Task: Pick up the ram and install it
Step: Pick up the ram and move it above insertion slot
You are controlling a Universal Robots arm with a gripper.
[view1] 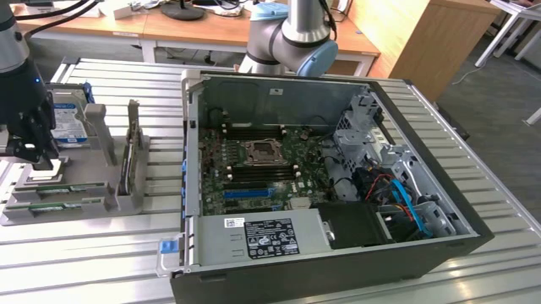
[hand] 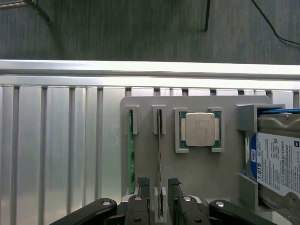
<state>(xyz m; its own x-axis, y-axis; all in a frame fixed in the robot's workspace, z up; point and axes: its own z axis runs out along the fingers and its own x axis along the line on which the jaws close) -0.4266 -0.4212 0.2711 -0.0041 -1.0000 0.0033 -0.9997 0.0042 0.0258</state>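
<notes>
Fingers (hand: 174, 185) spread | ram (hand: 159, 140) between them, edge-up | in grey holder (hand: 197, 173) slot

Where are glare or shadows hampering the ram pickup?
Wrist view: flat, even light; the thin, edge-on ram circuit-board stick inside the open end effector is free of glare, with soft sheen on the silver square processor lid. Exterior view: the black open computer case is dimmer inside than the bright slatted metal table.
</notes>
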